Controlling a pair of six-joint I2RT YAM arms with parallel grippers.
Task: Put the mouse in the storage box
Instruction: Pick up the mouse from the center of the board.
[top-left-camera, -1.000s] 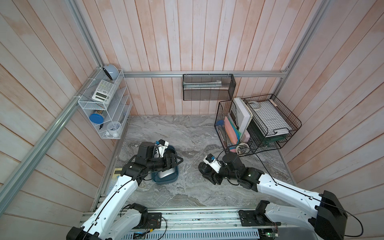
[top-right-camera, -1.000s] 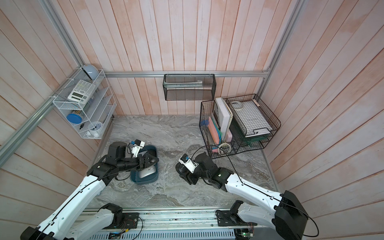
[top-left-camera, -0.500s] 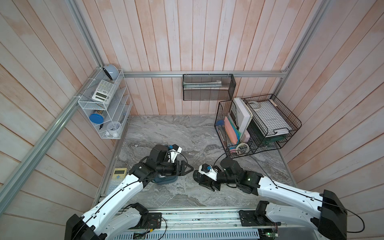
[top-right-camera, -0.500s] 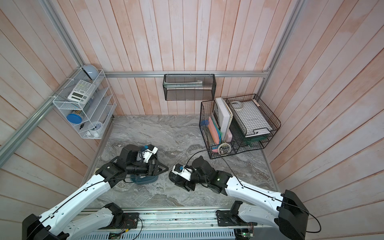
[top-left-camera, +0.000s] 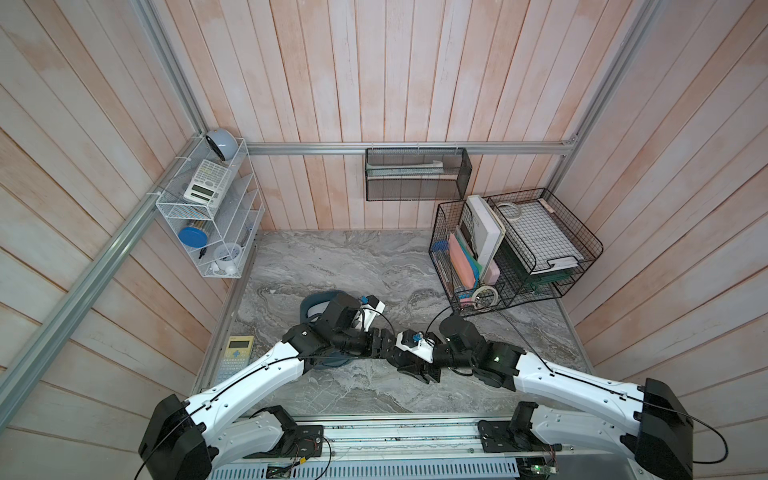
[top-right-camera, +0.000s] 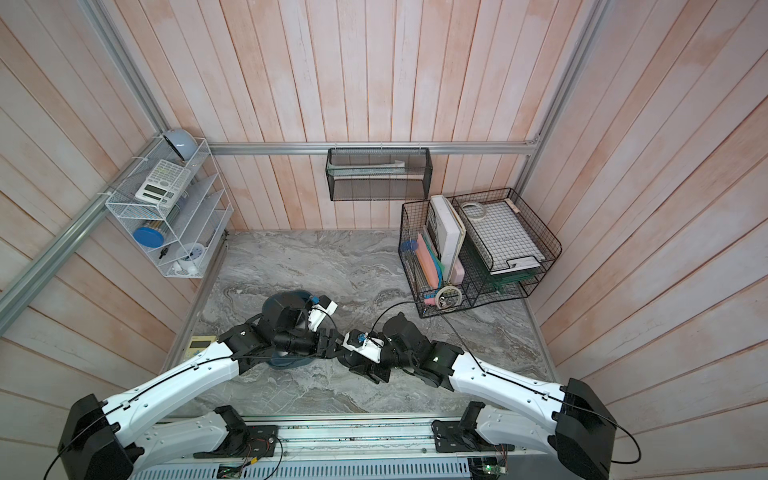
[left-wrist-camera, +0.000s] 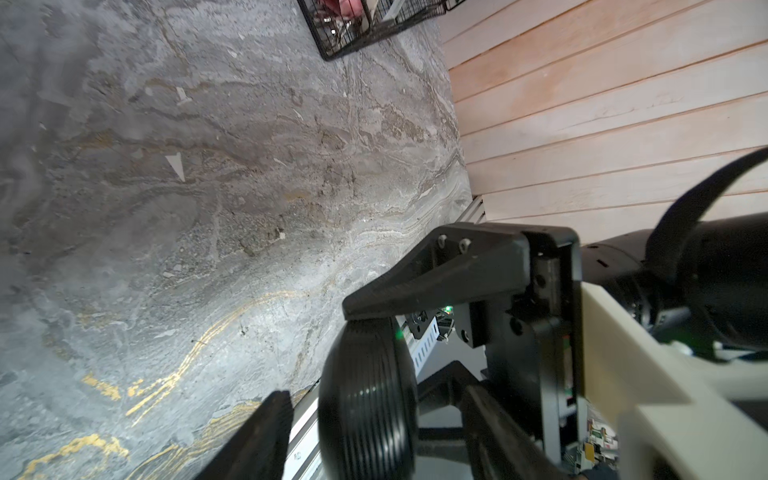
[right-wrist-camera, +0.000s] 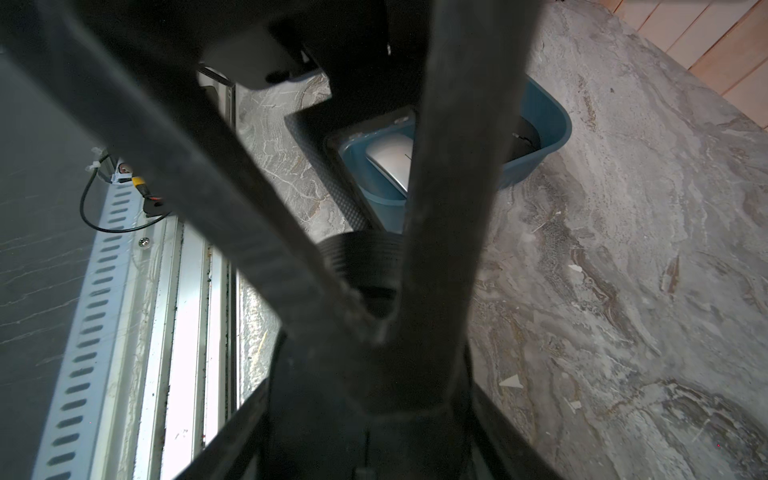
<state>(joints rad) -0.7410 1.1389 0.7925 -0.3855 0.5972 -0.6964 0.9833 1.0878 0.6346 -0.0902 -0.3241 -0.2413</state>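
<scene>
Mouse (right-wrist-camera: 388, 166): silver, lying inside the box. I catch part of it past my right gripper in the right wrist view.
Right gripper (right-wrist-camera: 374, 301): fairly wide, its tips pinched onto a black ribbed disc (left-wrist-camera: 365, 399). I judge the disc held.
Left gripper (top-left-camera: 384, 345): tip to tip with the right one in both top views. Both of its fingers (left-wrist-camera: 257, 436) show in the left wrist view, one on each side of the disc, and it stands fairly wide.
Disc: round, with a ribbed rim and a smooth domed face. I cannot tell what it is.
Box (right-wrist-camera: 555, 120): teal, on the surface just beyond the two grippers, largely under my left arm in the top views. A dark shape (right-wrist-camera: 524, 137) sits at its far end, too hidden to name.
Surface (top-left-camera: 340, 257): grey marble. I find no loose mouse on the part that shows.
Baskets (top-left-camera: 515, 249): black wire, in the far corner on my right side, well apart from the grippers.
Done: the silver mouse is in the box, but the disc is still in my right gripper, so the placing is not complete.
Left: as I read it, pass the disc to the left gripper, put it in the box, then draw both arms clear of the box.
</scene>
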